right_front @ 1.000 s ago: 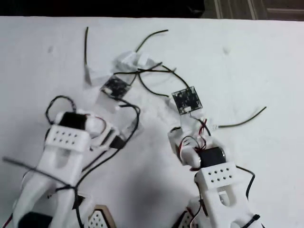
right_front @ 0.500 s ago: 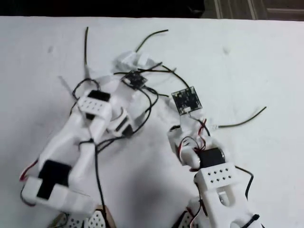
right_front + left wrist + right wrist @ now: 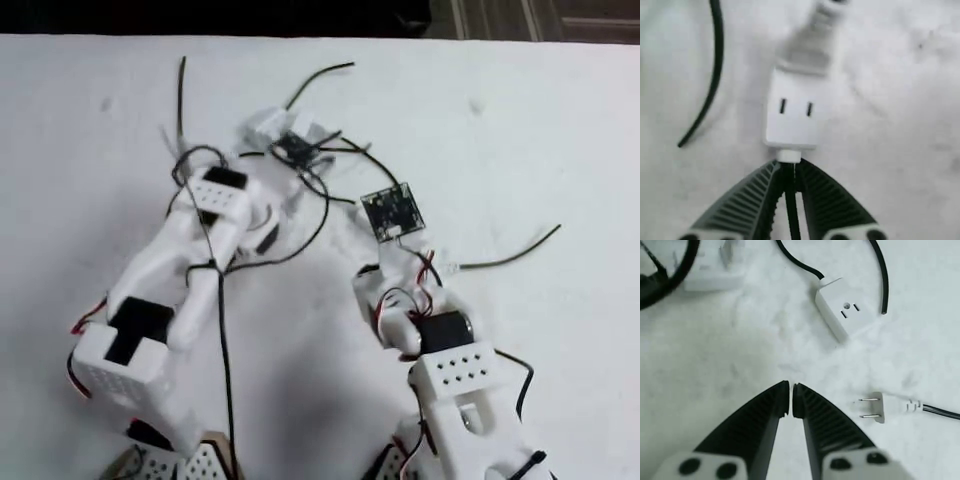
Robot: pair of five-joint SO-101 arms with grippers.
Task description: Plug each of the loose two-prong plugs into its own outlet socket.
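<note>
My left arm (image 3: 185,265) and right arm (image 3: 455,385) are white shells with black motors (image 3: 445,325). Black and red wires (image 3: 400,300) loop behind each claw (image 3: 790,400), whose dark fingers (image 3: 765,425) are ribbed.

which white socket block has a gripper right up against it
The white two-slot socket block, right at the tips of the left gripper, shut on a black cord. The three-hole socket block lies apart from the right gripper.

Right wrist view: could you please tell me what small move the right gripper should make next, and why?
Probably open and shift over the loose plug: the right gripper is shut on nothing, the plug lies flat beside it, and the socket has empty slots.
</note>
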